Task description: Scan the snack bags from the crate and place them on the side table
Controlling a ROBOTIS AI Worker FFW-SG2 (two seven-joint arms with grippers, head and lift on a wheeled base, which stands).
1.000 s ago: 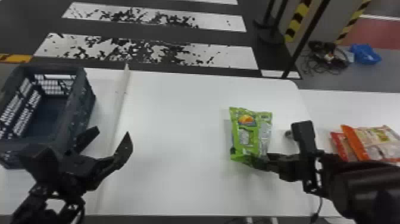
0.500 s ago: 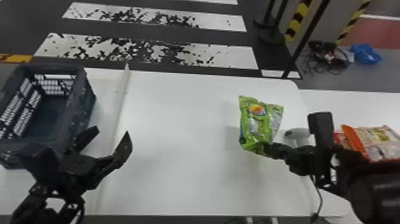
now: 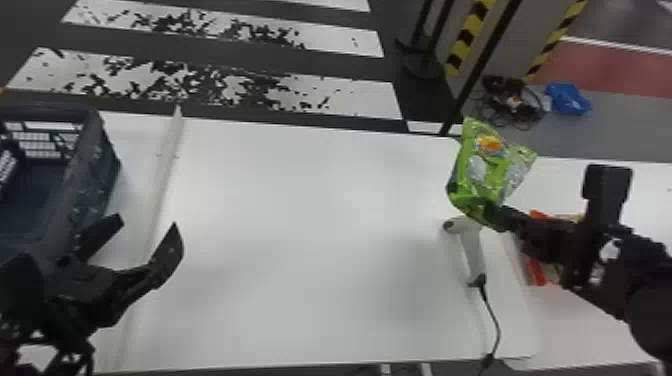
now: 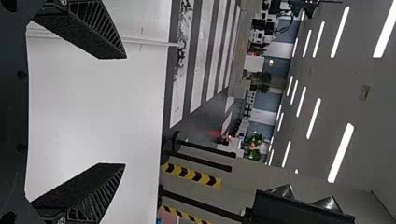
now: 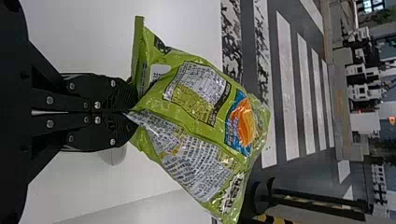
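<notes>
One green snack bag (image 3: 487, 170), near end pinched in right gripper (image 3: 492, 212), held up around the white table's (image 3: 310, 225) right edge, by the scanner (image 3: 472, 250). Long axis runs out from the fingertips, free end away from robot, angled a bit right. Versus earlier frame: bag's further right and farther out. Left gripper (image 3: 147, 225) spread wide, near crate (image 3: 97, 160).
</notes>
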